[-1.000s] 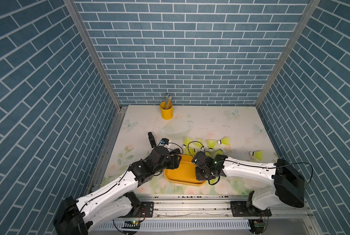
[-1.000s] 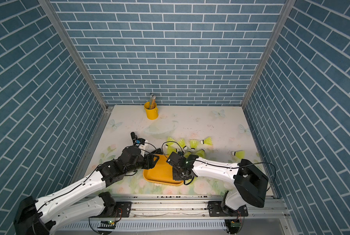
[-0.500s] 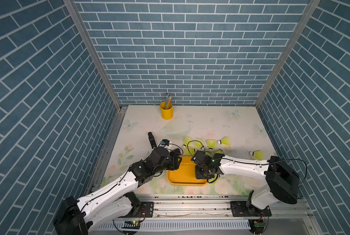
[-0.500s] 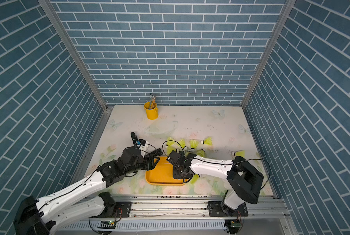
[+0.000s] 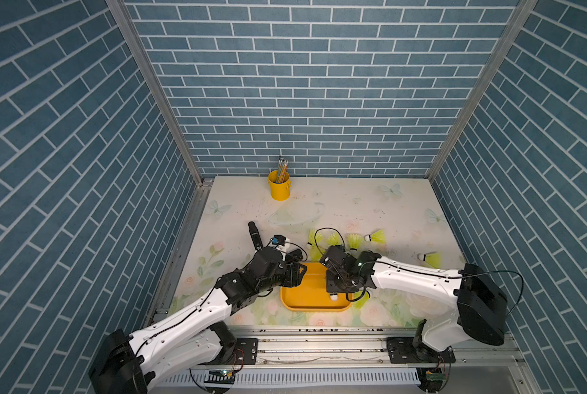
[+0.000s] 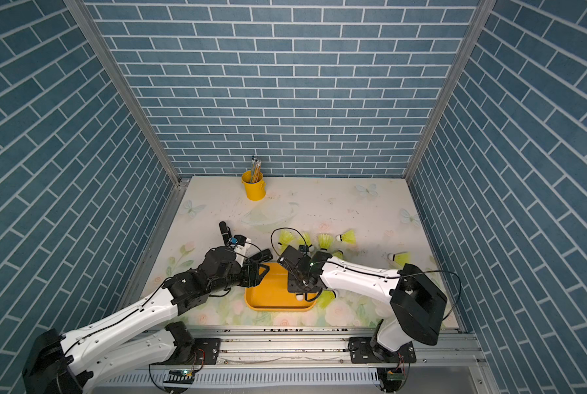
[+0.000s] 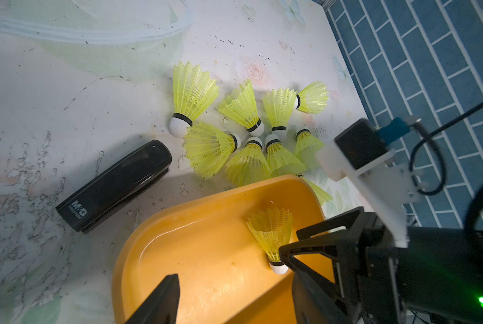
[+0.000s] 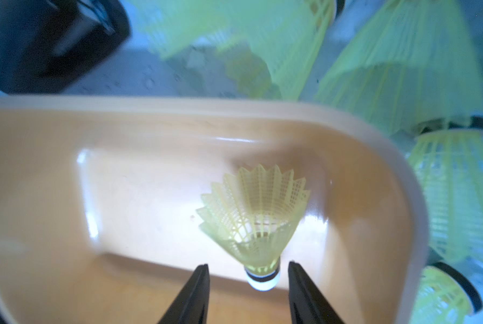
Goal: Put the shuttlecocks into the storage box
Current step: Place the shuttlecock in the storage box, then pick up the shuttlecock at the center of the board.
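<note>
Logger: Right gripper [image 5: 334, 293] jaws were found parted where they had been shut a second before. The arm itself was hardly shifted over the storage box [image 5: 305, 305].

Checker: Top views?

Logger: In both top views a white tip was seen under that gripper, inside the box. The left gripper [image 5: 299, 273] was held over the box edge on its own side. Loose shuttlecocks [image 5: 333, 238] were clustered just beyond the box, with one outlying shuttlecock [image 5: 430, 259] well apart toward the right wall.

Checker: Left wrist?

Logger: One released shuttlecock [image 7: 271, 232] was shown in the box, cork down, beside the right fingers. Left jaws were seen parted with nothing held. A black stapler [image 7: 114, 185] lay near the cluster.

Checker: Right wrist?

Logger: The cork was framed between the fingertips [image 8: 201, 280], with a gap either side and no grip. Whether it was settled on the floor could not be told.

Checker: Risks?

Logger: Judged only. The cork could be caught by a finger on withdrawal and the shuttlecock flicked over the low wall. With two grippers crowded over one box, the box could be knocked into the cluster. Skirts there were overlapped, so two might be lifted together.
</note>
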Robot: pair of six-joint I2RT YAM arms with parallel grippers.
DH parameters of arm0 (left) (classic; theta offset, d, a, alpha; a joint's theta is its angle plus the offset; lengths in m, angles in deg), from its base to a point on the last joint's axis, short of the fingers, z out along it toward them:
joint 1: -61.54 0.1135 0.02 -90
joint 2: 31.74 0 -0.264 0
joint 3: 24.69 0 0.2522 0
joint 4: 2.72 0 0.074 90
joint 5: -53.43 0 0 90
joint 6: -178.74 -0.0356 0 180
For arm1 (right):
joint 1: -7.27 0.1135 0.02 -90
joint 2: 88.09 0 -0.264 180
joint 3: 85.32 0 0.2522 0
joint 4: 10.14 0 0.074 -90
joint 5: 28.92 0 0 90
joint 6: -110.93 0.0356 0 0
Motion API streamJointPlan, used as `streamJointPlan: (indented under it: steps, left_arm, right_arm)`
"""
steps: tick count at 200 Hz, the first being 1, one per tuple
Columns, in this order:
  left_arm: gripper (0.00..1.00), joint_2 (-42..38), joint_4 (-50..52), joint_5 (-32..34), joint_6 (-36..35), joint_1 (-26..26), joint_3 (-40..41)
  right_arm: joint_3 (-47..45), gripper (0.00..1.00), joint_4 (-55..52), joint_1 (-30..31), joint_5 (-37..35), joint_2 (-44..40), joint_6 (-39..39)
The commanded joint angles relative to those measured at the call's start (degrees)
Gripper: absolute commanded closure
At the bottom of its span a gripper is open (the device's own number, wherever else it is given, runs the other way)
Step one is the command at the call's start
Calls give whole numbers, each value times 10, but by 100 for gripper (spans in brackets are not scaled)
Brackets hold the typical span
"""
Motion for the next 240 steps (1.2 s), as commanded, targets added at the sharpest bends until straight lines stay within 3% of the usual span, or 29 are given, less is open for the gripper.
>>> streamJointPlan:
  steps: [1,24,45,75,104,176,240]
  left_arm:
    - [30,-7,-17,-19,-6,2,8]
    - [31,-5,-31,-35,-6,-11,8]
    - [31,2,-48,-35,-1,-42,10]
    - [31,17,-74,-22,4,-89,10]
    - [32,22,-81,-15,6,-97,11]
    - [32,11,-89,-11,11,-97,18]
    - [32,8,-90,-9,11,-97,19]
  right_arm:
    - [26,51,-50,-2,-66,-52,-37]
    - [17,51,-104,-2,-132,-96,-70]
    - [-15,51,-174,-2,-181,-132,-55]
    - [-76,52,-223,0,-171,-192,-2]
    - [-110,52,-254,18,-151,-203,47]
    - [-185,49,-174,34,-121,-161,37]
    - [-205,35,-80,34,-125,-118,-17]
